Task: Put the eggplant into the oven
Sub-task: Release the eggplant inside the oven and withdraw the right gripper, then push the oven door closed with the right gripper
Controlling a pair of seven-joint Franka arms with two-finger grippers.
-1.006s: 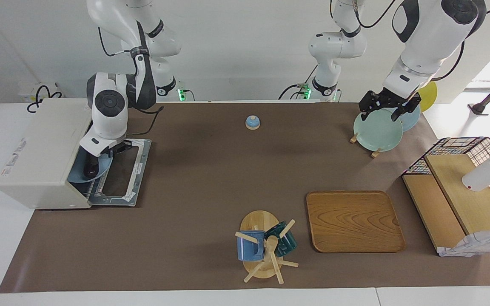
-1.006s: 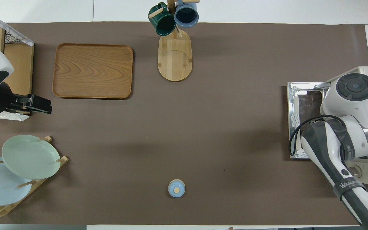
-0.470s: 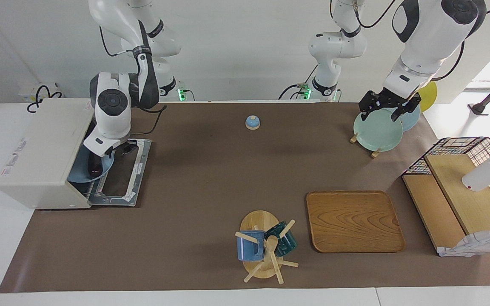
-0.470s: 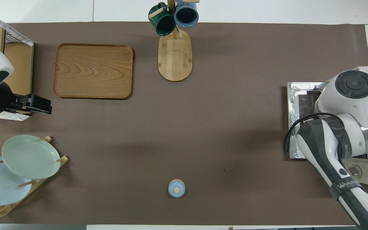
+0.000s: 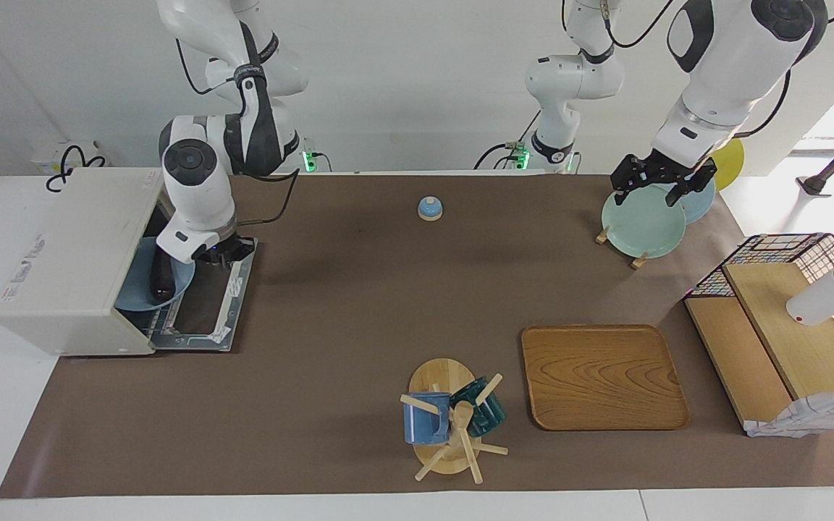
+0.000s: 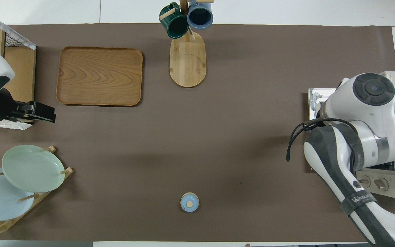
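Eggplant (image 5: 161,278) now lies on a light blue plate (image 5: 136,289) inside the oven (image 5: 73,260), on the wire rack just within the mouth, while the drop-down door (image 5: 208,300) lies flat on the table (image 5: 359,325) in front of it. What has changed for you over the last second: the right hand (image 5: 223,251) was down at the oven mouth right over the eggplant, and it has since drawn back level, so that it now hangs over the end of the open door nearer the robots, its fingers clenched on nothing. The eggplant stayed behind on the plate, which I read as the placing being done (only the retreat, and perhaps the door, is left to you). Relative to that hand, the eggplant sits lower and deeper into the oven, apart from the fingers with the door hinge between them; nothing touches it. In the overhead view the right arm's wrist covers the oven mouth, so you cannot check the eggplant from there. Your left hand (image 5: 663,181) waits over the plate rack (image 5: 640,217) toward the left arm's end of the table, jaws spread, holding nothing.
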